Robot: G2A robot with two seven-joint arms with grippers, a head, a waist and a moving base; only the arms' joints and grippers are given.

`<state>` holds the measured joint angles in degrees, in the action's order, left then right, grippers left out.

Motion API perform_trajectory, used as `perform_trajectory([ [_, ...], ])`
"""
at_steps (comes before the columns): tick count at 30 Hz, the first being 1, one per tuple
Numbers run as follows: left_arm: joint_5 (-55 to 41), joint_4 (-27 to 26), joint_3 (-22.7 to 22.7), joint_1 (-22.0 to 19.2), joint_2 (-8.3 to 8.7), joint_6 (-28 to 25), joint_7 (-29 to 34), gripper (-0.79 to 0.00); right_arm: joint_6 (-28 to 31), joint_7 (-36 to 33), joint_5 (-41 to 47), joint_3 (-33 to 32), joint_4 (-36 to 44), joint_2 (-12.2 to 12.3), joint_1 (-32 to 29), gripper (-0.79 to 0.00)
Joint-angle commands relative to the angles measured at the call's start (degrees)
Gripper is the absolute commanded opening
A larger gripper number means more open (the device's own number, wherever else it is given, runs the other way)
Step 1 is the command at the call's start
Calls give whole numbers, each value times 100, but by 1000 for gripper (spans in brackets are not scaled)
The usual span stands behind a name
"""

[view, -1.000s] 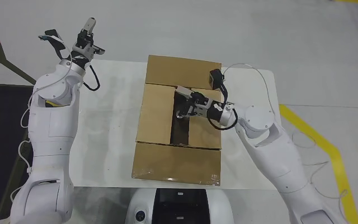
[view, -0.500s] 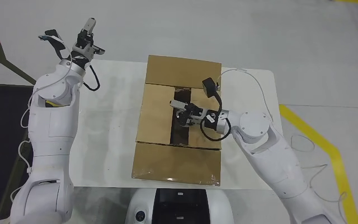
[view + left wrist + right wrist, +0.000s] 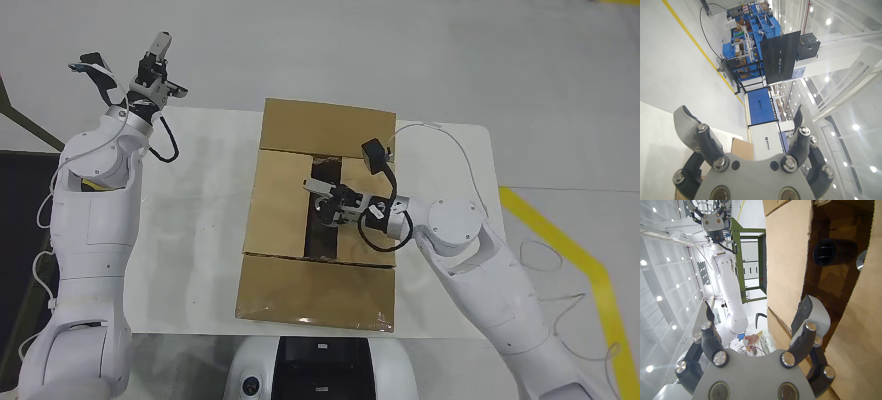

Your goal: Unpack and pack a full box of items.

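One black tube (image 3: 836, 252) stands upright deep in the cardboard box (image 3: 285, 205) on the table (image 3: 200, 230); it looks light, rigid and smooth, best pinched across its open rim. Right gripper (image 3: 755, 303) hangs over the flap gap, spread wide, empty. Left gripper (image 3: 742, 108) gapes empty beyond the far table corner.

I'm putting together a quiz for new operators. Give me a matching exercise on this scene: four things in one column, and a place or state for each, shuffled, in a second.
Things
1. left gripper
2. right gripper
3. black tube
4. cardboard box

Places or states
a. standing upright inside the box
b. on the white table, top flaps parted
c. open, at the gap between the flaps
d. open, by the table's far corner, away from the box

Pairs: 1-d, 2-c, 3-a, 4-b
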<state>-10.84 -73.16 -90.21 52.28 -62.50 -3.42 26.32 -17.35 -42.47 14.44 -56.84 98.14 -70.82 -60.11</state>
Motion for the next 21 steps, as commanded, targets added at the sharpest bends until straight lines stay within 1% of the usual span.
perform_trajectory([
  [1,-42,-85,2,67,5,-40,134,0,49,-38,-19,43,44,1,-44,0],
  [3,-87,-171,-30,158,29,-119,503,0,6,-55,-172,87,107,12,-74,0],
  [5,-410,-154,-104,221,62,-192,1230,0,-45,-127,-281,140,174,23,-107,0],
  [6,-516,-102,-159,227,84,-208,1553,0,-52,-139,-327,156,200,27,-127,0],
  [8,-511,-19,-238,262,130,-436,2042,0,-43,-207,-351,184,240,36,-178,0],
  [11,-853,203,-320,273,179,-478,2895,0,1,-247,-359,186,266,49,-259,0],
  [16,-1130,370,-427,309,268,-998,4147,0,36,-332,-455,229,319,68,-337,0],
  [18,-1150,462,-461,319,300,-1211,4448,0,36,-329,-497,246,308,72,-351,0],
  [21,-1318,630,-460,289,323,-1372,4730,0,45,-306,-487,263,249,70,-365,0],
])
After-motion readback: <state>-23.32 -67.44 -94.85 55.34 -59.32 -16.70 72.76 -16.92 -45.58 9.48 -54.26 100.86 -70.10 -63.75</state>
